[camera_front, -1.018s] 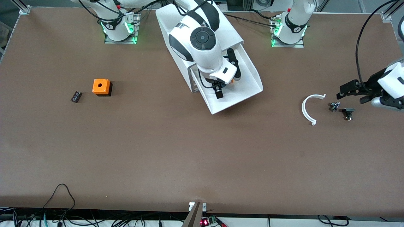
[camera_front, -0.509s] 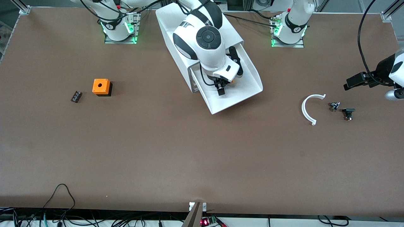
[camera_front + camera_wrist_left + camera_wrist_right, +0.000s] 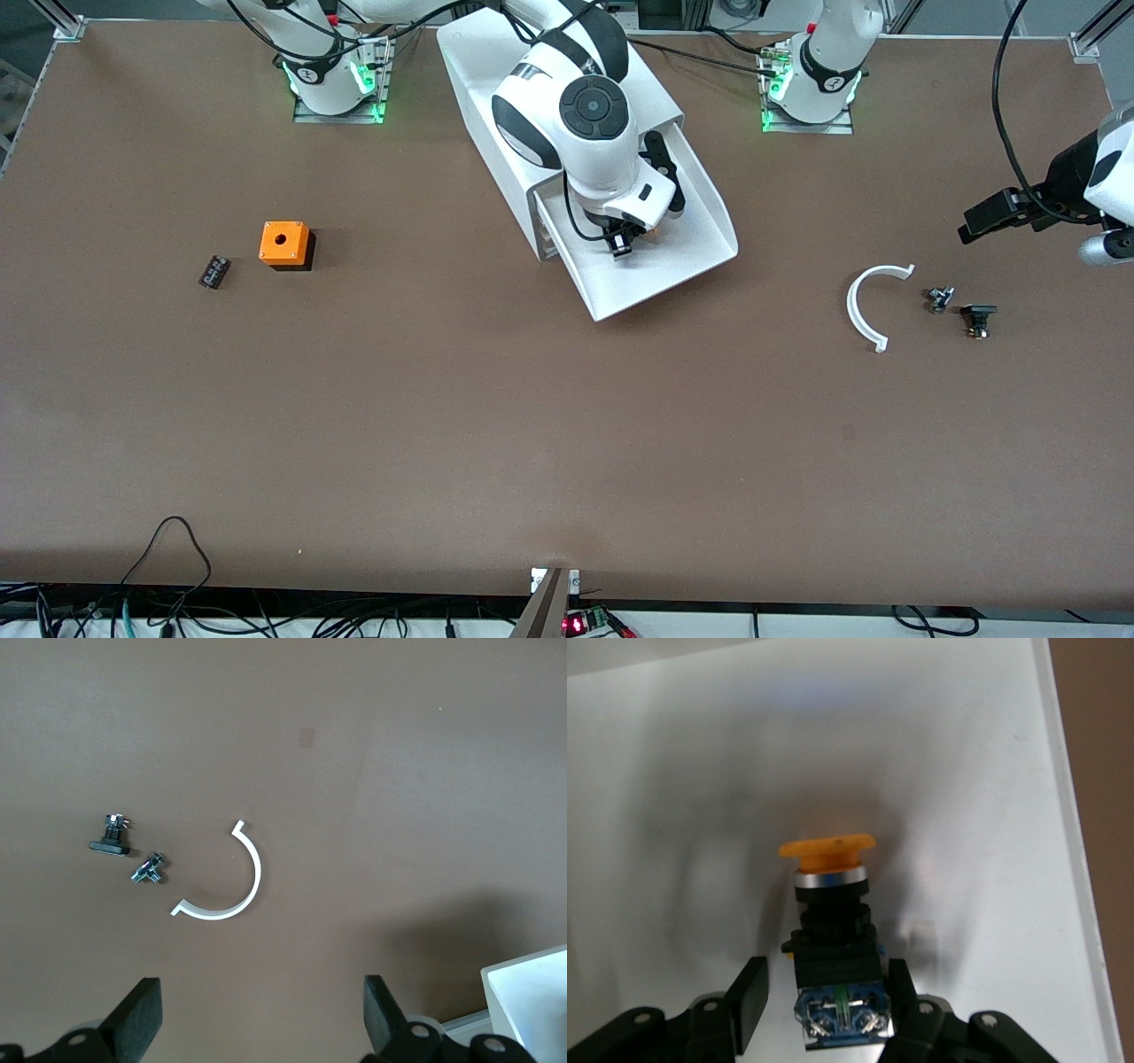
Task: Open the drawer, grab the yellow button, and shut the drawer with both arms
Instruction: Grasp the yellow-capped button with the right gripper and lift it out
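The drawer (image 3: 687, 257) stands pulled out of the white cabinet (image 3: 478, 62). The button (image 3: 831, 921) lies inside it on its side, with its orange cap pointing away from the wrist camera. In the front view only a bit of orange (image 3: 654, 228) shows beside the right wrist. My right gripper (image 3: 621, 245) is down in the drawer. In the right wrist view it (image 3: 826, 992) is open, one finger on each side of the button's black body. One finger is close against the body and the other stands a small gap off. My left gripper (image 3: 983, 217) is open and empty (image 3: 261, 1010) over bare table at the left arm's end.
A white half-ring (image 3: 864, 306), a small metal part (image 3: 939, 299) and a small black part (image 3: 977, 317) lie near the left gripper. An orange cube with a hole (image 3: 284, 244) and a black ribbed block (image 3: 213, 271) lie toward the right arm's end.
My right gripper has moved deeper into the drawer, up to the button. My left gripper has drawn away from the small parts, toward its end of the table.
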Action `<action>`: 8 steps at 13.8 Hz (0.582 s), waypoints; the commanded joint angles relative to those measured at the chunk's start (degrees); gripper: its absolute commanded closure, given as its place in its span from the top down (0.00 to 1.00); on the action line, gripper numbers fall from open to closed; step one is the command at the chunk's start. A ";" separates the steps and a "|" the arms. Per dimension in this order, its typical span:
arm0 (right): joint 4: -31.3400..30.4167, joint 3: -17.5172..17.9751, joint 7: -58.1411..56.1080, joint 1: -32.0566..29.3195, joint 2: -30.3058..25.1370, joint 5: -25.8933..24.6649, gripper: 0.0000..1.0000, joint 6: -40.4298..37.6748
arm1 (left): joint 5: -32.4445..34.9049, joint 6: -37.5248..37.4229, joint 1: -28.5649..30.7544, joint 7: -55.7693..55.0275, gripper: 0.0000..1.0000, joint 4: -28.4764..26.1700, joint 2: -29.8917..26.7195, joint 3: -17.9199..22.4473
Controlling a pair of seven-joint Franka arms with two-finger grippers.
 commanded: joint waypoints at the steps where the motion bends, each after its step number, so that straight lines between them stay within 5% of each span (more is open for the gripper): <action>1: 2.02 -0.47 0.24 1.21 0.80 -1.09 0.44 -0.86 | 1.17 -0.84 -0.12 -0.61 1.00 0.62 -0.34 -0.25; 8: 2.02 -0.38 1.55 0.59 -0.94 -0.65 0.24 0.37 | 0.38 -0.84 -0.04 -0.70 1.00 0.53 -0.34 -0.16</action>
